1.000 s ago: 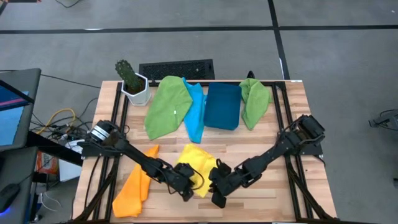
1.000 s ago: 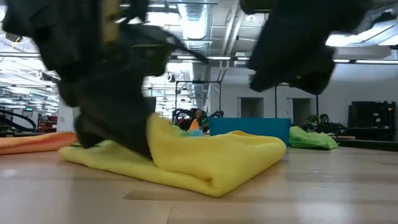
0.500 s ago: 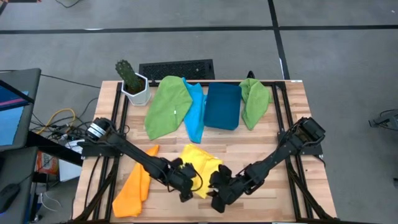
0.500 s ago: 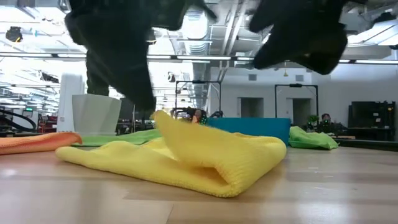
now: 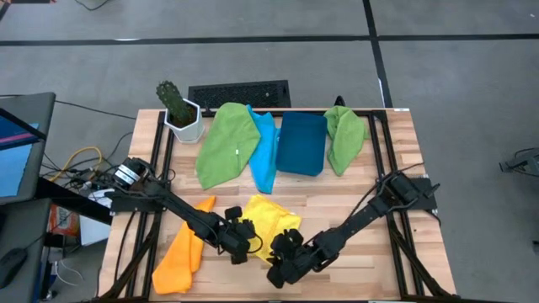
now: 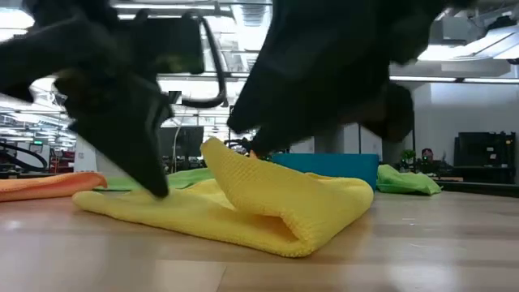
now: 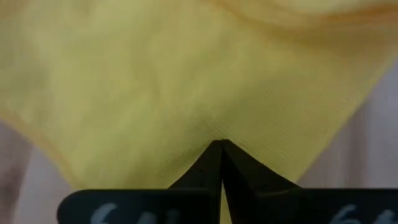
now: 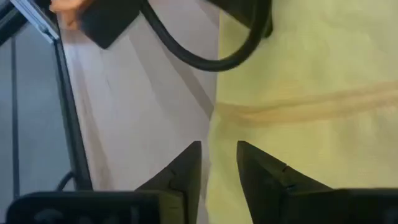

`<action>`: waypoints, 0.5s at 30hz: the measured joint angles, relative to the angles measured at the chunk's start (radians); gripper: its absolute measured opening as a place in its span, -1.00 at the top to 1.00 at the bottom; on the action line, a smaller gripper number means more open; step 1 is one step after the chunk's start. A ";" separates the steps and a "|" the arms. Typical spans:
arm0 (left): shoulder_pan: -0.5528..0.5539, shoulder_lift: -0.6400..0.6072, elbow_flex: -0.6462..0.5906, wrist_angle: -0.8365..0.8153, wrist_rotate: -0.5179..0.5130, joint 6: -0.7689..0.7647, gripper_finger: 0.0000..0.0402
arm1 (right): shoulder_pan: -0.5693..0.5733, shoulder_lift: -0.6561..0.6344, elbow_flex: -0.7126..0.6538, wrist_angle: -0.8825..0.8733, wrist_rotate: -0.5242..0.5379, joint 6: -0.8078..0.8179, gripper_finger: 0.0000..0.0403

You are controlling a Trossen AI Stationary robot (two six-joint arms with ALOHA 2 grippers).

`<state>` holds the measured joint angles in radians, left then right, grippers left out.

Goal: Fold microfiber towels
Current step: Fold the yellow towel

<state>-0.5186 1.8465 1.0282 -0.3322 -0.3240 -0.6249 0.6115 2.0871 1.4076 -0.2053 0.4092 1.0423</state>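
Just over the yellow towel (image 5: 268, 220) near the table's (image 5: 354, 194) front edge, my left tool (image 5: 238, 246) is shut and empty; my right tool (image 5: 280, 271) hovers beside it, fingers slightly spread.

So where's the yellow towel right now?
In the high view the yellow towel lies near the table's front edge, about midway across, between the two end effectors, with the orange towel to its left.

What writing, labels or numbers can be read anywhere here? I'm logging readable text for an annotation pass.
None can be read.
Left gripper: pale marks on its body, cut off and blurred, unreadable.
Green towel: small white tag, too small to read.
Yellow towel: no print visible.
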 joint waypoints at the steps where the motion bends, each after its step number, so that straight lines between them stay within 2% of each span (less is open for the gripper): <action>1: 0.000 -0.001 -0.021 0.013 0.000 0.000 1.00 | 0.003 -0.003 0.005 0.008 0.009 0.015 0.42; 4: 0.000 -0.008 -0.067 0.090 0.009 -0.001 1.00 | 0.004 -0.005 0.002 0.004 0.038 0.038 0.44; 8: -0.001 -0.008 -0.086 0.134 0.022 -0.003 1.00 | -0.008 0.005 0.023 0.011 0.015 0.034 0.41; 12: -0.005 -0.003 -0.088 0.196 0.045 -0.022 1.00 | -0.020 0.034 0.038 -0.057 0.002 0.079 0.36; 15: -0.008 -0.003 -0.089 0.209 0.051 -0.027 1.00 | -0.006 0.015 0.042 -0.047 0.083 0.090 0.38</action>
<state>-0.5263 1.8439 0.9390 -0.1230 -0.2733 -0.6522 0.6056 2.1024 1.4497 -0.2524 0.4923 1.1326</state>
